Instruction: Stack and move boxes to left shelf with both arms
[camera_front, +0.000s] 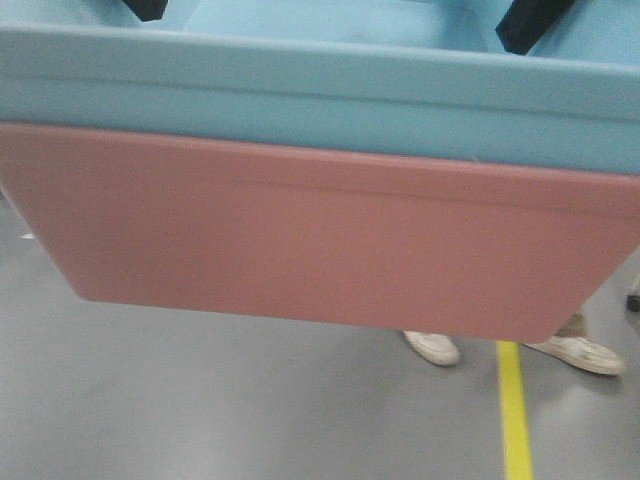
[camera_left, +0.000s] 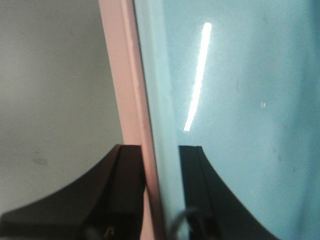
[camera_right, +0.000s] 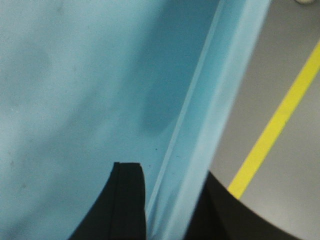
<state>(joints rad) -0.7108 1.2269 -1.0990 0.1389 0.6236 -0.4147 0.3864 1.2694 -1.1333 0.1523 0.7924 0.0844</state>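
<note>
The light blue box (camera_front: 320, 90) sits nested inside the salmon pink box (camera_front: 300, 230), and the pair hangs tilted above the floor. My left gripper (camera_left: 162, 152) is shut over their left wall, one finger outside on the pink box (camera_left: 122, 75) and one inside the blue box (camera_left: 240, 100). My right gripper (camera_right: 170, 175) is shut over the rolled rim of the blue box (camera_right: 75, 75), with one finger inside and the other below the rim outside. In the front view only black tips of the left gripper (camera_front: 148, 8) and right gripper (camera_front: 530, 20) show. The left shelf is out of view.
Grey floor (camera_front: 200, 400) lies beneath the boxes, with a yellow line (camera_front: 513, 410) running across it. A person's white shoes (camera_front: 432, 347) stand just behind the pink box at the lower right.
</note>
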